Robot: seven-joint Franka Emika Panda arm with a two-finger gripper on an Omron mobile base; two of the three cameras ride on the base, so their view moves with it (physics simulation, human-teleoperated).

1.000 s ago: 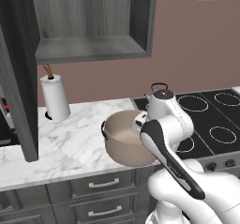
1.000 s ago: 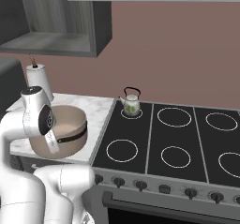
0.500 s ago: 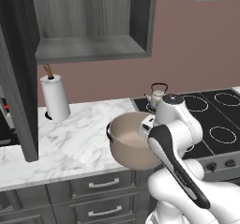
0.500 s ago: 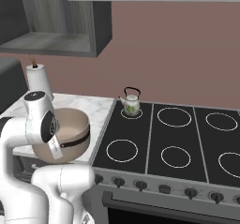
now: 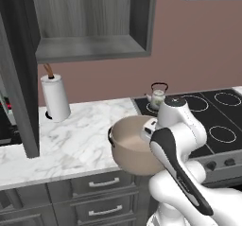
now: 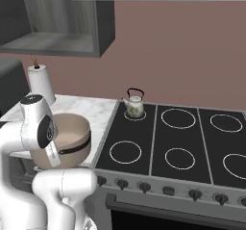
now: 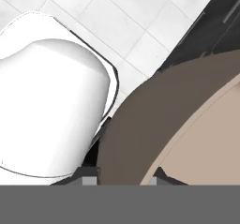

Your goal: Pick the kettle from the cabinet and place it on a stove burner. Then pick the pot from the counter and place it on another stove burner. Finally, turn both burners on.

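Note:
The tan pot (image 5: 128, 145) hangs in the air over the counter's (image 5: 71, 140) front edge, just left of the black cooktop (image 5: 215, 121). My gripper (image 7: 121, 179) is shut on the pot's rim (image 7: 187, 124), one fingertip (image 7: 89, 179) outside the wall and one inside. In the right base view the pot (image 6: 72, 138) sits behind my arm. The floral kettle (image 5: 157, 97) stands upright on the back left burner (image 6: 135, 114). The front left burner ring (image 6: 125, 152) is bare. The cabinet (image 5: 90, 26) above is open, its shelf bare.
The cabinet door (image 5: 19, 78) stands swung open at the left. A white paper-towel roll (image 5: 55, 98) stands at the back of the counter. Dark knobs (image 6: 144, 187) line the stove front. Grey drawers (image 5: 101, 183) sit under the counter.
The pot has travelled right and toward the counter's front edge in my grip, closer to the cooktop. The kettle has stayed put.

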